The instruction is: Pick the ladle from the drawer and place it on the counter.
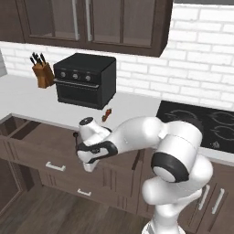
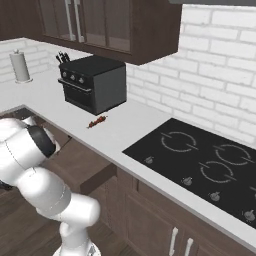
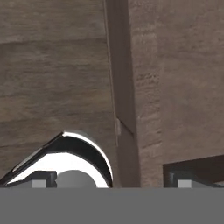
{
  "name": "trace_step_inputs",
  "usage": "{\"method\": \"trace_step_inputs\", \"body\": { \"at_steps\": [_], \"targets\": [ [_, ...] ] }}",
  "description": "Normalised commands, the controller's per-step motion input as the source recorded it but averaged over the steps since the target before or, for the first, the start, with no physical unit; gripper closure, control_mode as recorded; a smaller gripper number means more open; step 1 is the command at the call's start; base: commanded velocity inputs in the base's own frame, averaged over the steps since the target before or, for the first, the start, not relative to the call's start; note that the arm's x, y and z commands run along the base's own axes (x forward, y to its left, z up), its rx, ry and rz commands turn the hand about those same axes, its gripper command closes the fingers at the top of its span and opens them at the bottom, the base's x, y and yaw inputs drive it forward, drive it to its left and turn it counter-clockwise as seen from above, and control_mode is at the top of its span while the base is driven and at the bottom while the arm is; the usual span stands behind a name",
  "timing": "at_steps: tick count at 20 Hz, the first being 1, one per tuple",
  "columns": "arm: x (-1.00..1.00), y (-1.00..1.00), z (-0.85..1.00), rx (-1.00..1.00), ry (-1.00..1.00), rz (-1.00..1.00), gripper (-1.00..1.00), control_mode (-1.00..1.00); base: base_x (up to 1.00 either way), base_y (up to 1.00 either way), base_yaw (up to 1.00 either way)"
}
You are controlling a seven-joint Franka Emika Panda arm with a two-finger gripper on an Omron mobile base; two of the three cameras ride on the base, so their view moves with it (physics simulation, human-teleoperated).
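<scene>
The dark wooden drawer (image 1: 27, 132) stands pulled out under the light counter (image 1: 132, 107), and the right base view also shows the drawer (image 2: 82, 167). My hand (image 1: 93, 151) hangs low over the drawer's right part. Just left of the hand a thin dark stick with a small round tip shows: the ladle (image 1: 75, 138). In the hand view a rounded part of my own arm shows near the left fingertip (image 3: 43, 178). The fingertips stand wide apart, so the gripper is open, above the drawer's wooden floor (image 3: 52, 87).
A short reddish-brown item (image 1: 106, 114) lies on the counter in front of a black toaster oven (image 1: 84, 80). A knife block (image 1: 44, 73) stands to the oven's left and the black stovetop (image 1: 201, 121) lies to the right. A dark drawer wall crosses the hand view.
</scene>
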Motion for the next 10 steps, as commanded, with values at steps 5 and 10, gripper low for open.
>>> {"method": "trace_step_inputs", "body": {
  "at_steps": [5,10],
  "targets": [
    [0.35,-0.04,-0.37,0.0,0.0,0.06,-1.0,-1.0,0.0,0.0,0.0],
    [0.3,-0.04,-0.51,0.0,0.0,0.07,-1.0,-1.0,0.0,0.0,0.0]
  ]
}}
